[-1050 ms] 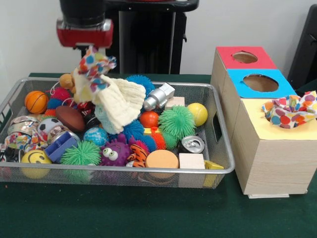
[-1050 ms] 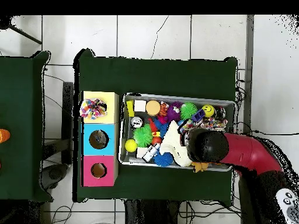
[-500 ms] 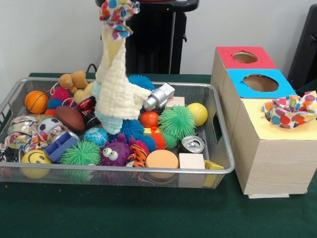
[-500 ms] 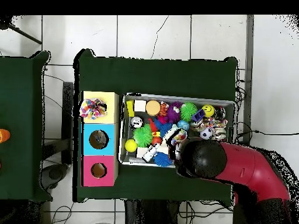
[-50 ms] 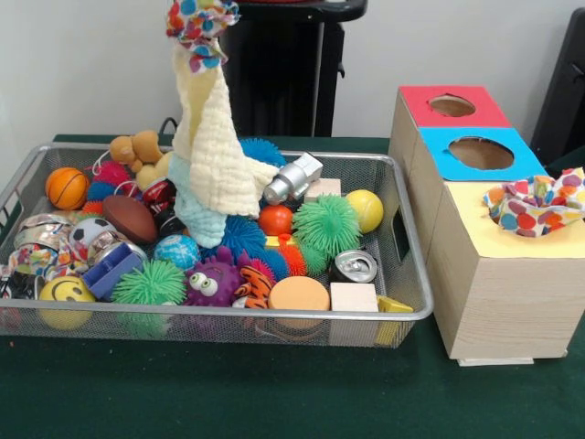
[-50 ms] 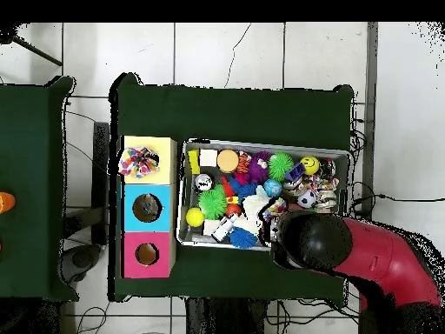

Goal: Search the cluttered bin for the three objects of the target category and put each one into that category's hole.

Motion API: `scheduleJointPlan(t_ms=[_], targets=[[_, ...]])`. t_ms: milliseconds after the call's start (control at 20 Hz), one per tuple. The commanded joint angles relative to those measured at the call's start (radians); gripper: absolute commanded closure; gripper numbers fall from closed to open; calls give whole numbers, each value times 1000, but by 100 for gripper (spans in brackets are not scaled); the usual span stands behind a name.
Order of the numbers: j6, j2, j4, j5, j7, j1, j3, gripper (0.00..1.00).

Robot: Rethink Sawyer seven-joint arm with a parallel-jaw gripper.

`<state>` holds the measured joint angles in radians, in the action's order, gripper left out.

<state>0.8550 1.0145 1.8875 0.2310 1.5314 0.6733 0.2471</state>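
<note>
Lifted item: a polka-dot cloth hangs at the 12 o'clock edge of the front view, with a cream waffle cloth trailing from it down into the wire bin.
Change since 1.0 s ago: the cloths were bunched low over the bin beneath the red wrist; they are now drawn up into a tall column, and the wrist has left the front view.
Change since 0.5 s ago: the polka-dot top has shifted slightly toward 9 o'clock; height is about the same.
End effector: the gripper itself is not visible in the front view. The overhead view shows the gripper's black end covering the bin's 4 o'clock corner. Whether the fingers are closed cannot be told from the pictures, though the hanging cloth suggests a hold.
Tangle: the waffle cloth's lower end touches the toys near the silver robot figure. It appears caught up with the polka-dot cloth, so both may travel together.
Target location: the yellow-topped box at 3 o'clock carries another polka-dot cloth at its hole.
Task meaning: judged as a cloth-category pick in transit; carry toward the yellow box is not yet begun.
</note>
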Motion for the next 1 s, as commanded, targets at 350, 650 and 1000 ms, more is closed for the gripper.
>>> scheduleJointPlan(t_ms=[350,650,1000], targets=[[-324,-313,98,155,30,64,-12,100],[-353,-394,34,206,41,49,-39,100],[-446,-488,1,262,67,45,-67,100]])
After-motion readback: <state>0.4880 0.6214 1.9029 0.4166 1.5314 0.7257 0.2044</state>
